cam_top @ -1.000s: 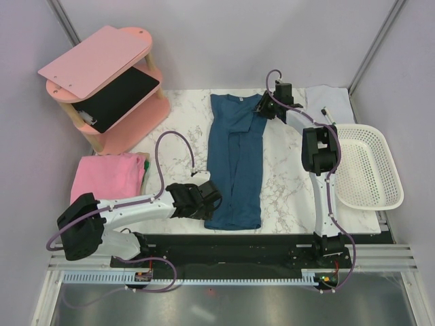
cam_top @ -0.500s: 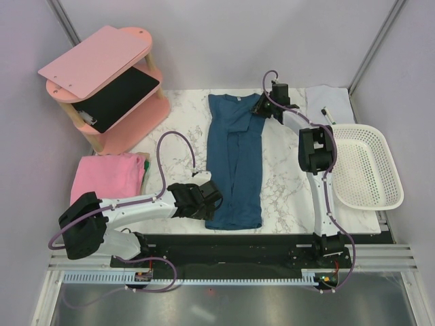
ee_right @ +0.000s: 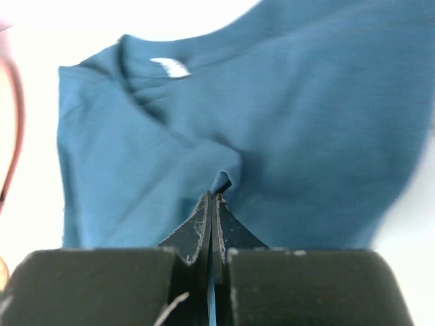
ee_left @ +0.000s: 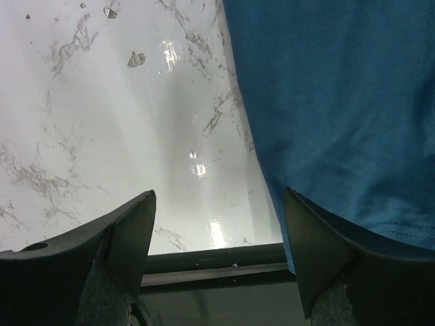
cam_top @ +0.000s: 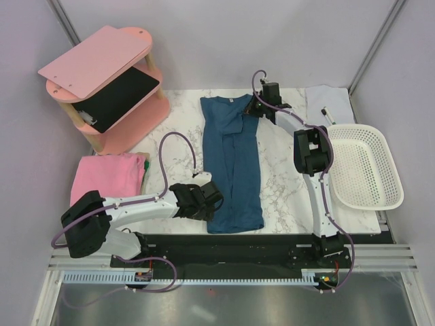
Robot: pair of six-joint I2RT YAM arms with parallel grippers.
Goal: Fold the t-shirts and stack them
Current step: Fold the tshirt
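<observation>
Collar end of the teal t-shirt, left of the white basket, has slid further from it overhead, dragged by the right gripper; the pink t-shirt lies farther left. Left wrist: the left gripper gapes at the hem corner, holding nothing. Right wrist: the jaws have just pinched shut on a shoulder fold, so folding can likely begin.

The teal-blue t-shirt lies flat on the marble bench, folded lengthwise into a long, narrow strip. Its collar points toward 12 o'clock and its hem lies at 6 o'clock, by the near edge. A white label shows inside the collar. At the shirt's 1 o'clock corner, a fold of cloth is pinched in the closed right hand. The pink t-shirt sits well apart at 9 o'clock, a loosely folded bundle at the bench's left edge.
</observation>
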